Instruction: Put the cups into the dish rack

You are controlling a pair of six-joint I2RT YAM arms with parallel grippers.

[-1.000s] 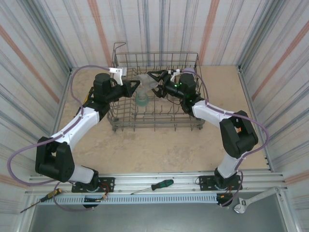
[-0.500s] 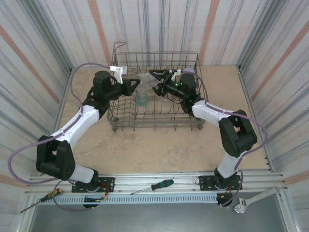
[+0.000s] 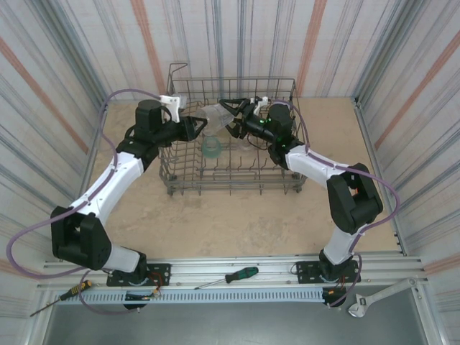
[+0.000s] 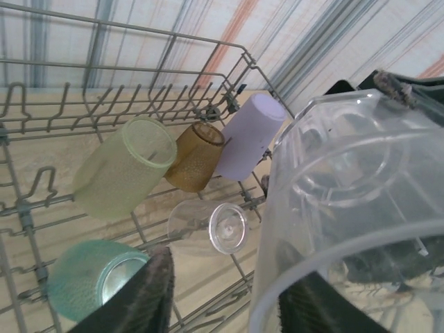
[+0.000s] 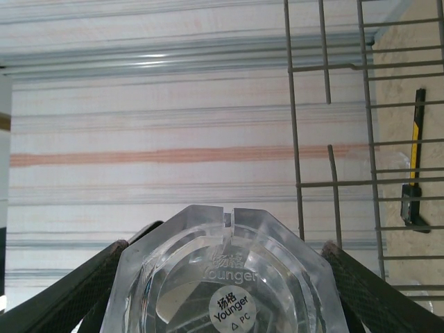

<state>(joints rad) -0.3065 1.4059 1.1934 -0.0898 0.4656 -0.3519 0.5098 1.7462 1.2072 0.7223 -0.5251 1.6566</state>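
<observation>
The dish rack [image 3: 237, 188] sits under both arms, and most of the loading looks done. Below and ahead of the left gripper [image 4: 229, 298], five cups already lie among the tines: the yellow-green cup [image 4: 125, 166], the amber cup [image 4: 196, 156], the lavender cup [image 4: 246, 135], the teal cup [image 4: 90, 277] nearest its fingers, and a small clear cup [image 4: 208, 225] on its side. What remains, as I judge it, is the large clear cup [image 4: 354, 194], which hangs above the rack between the two grippers. The right gripper [image 3: 228, 118] is clamped across its base. The left gripper's fingers stand apart, with the cup's rim wall between them and no visible pinch.

Compared with a second ago, the left fingers have parted from a tight pinch on the rim. Both grippers and the cup have barely shifted over the rack, and the teal cup lies where it did.
</observation>
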